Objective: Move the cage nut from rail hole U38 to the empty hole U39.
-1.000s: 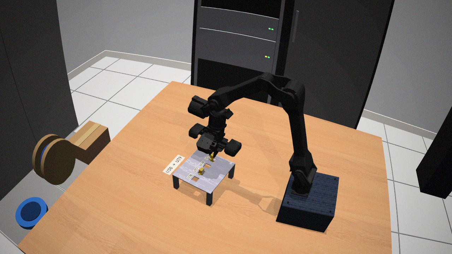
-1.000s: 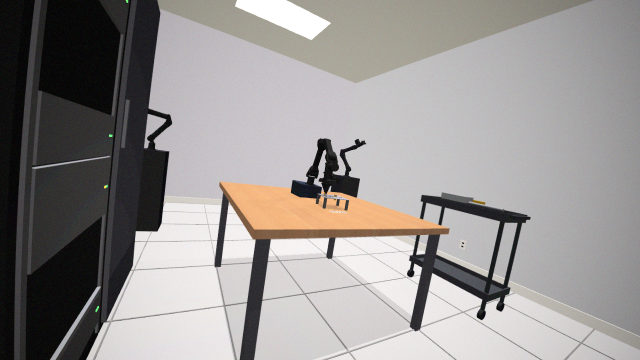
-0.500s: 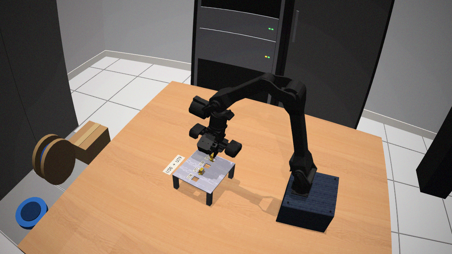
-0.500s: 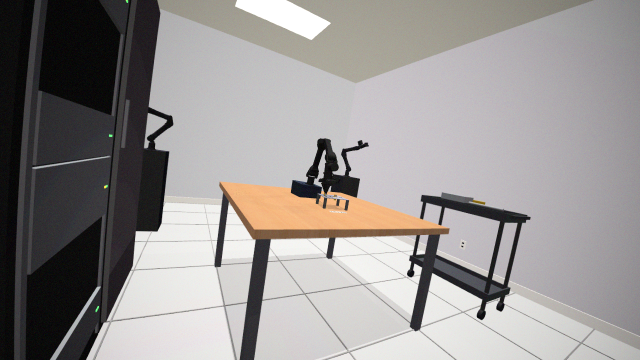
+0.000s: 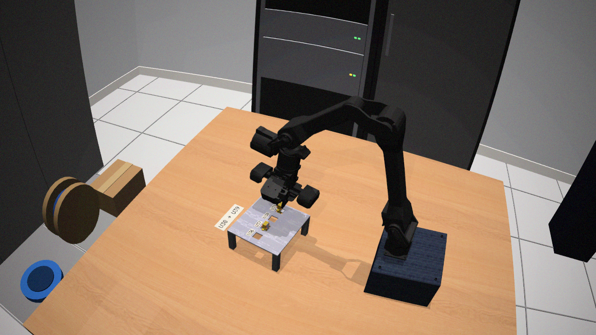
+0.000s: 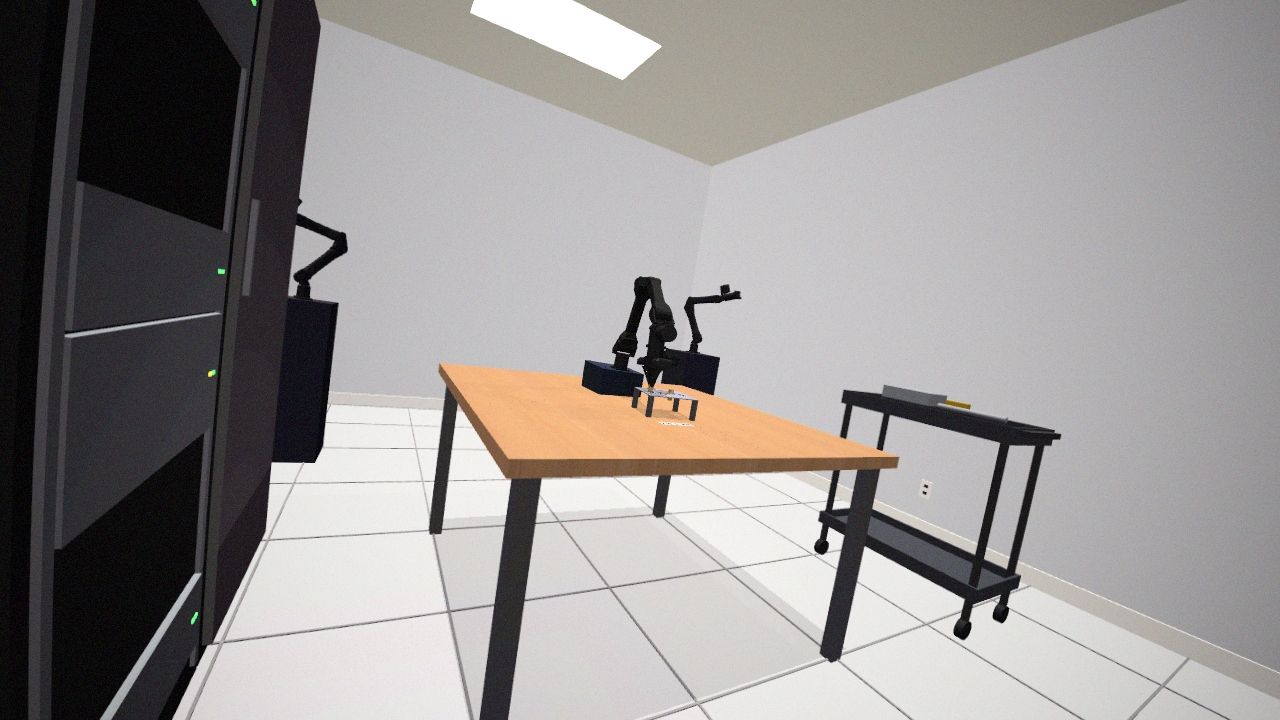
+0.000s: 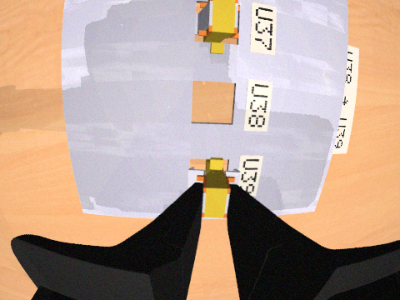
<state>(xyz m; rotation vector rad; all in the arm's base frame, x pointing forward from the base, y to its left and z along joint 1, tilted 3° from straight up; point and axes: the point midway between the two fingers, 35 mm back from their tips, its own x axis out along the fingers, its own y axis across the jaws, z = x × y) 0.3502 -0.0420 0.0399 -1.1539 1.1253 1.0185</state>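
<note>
On the wooden table (image 5: 333,287) (image 6: 698,443), the rail plate (image 5: 287,235) (image 6: 677,394) (image 7: 137,104) stands on legs.

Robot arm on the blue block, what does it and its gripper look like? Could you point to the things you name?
The arm (image 5: 393,175) (image 6: 636,313) is matte black with chunky rounded joints. The gripper (image 5: 281,204) (image 6: 652,386) (image 7: 215,192) is black too, its fingers tapering to narrow tips. I see no markings.

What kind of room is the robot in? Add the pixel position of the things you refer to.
Probably a computer server room or lab: there's a tall dark rack (image 5: 310,51) (image 6: 147,259) with little green lights, a wheeled cart (image 6: 948,413), and a robot arm (image 5: 396,175) (image 6: 633,317) on a wooden table (image 5: 187,258) (image 6: 698,462).
</note>
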